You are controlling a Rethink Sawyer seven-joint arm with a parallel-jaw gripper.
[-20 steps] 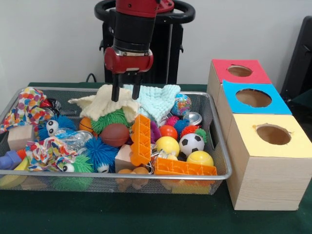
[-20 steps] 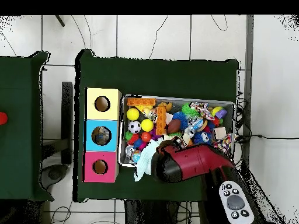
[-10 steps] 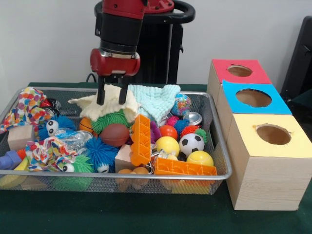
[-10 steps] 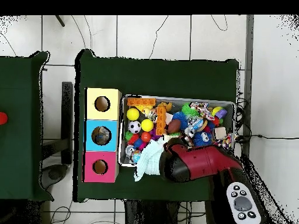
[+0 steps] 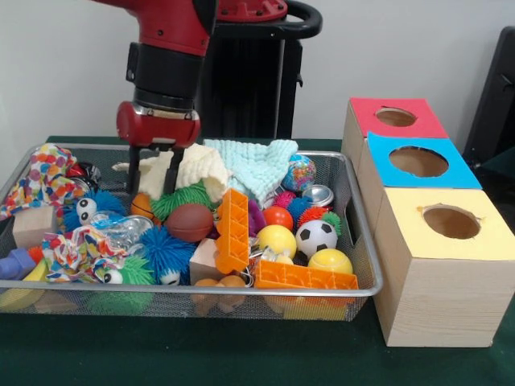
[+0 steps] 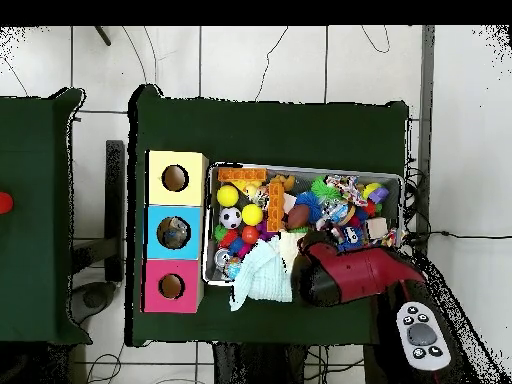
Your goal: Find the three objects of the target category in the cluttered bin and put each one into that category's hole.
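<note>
Green-clothed table, silver wire-mesh bin (image 5: 366, 241) full of toys — search step: gripper (image 5: 152, 183), fingers spread and empty, hovers over cream knitted cloth (image 5: 197, 165); next move calls for reaching crinkled clear bluish plastic (image 5: 121, 229).

A lab: pedestal robot arm (image 5: 173, 48), green-clothed table (image 6: 270, 125), trailing floor cables (image 6: 270, 60)

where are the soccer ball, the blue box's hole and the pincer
soccer ball (image 5: 315, 236), front view, middle of its white and black face
hole (image 5: 418, 162), front view, centre of the round cutout in the blue top
pincer (image 5: 152, 175), front view, midway between its two dark fingertips, over the cream knitted cloth (image 5: 197, 167)
</note>
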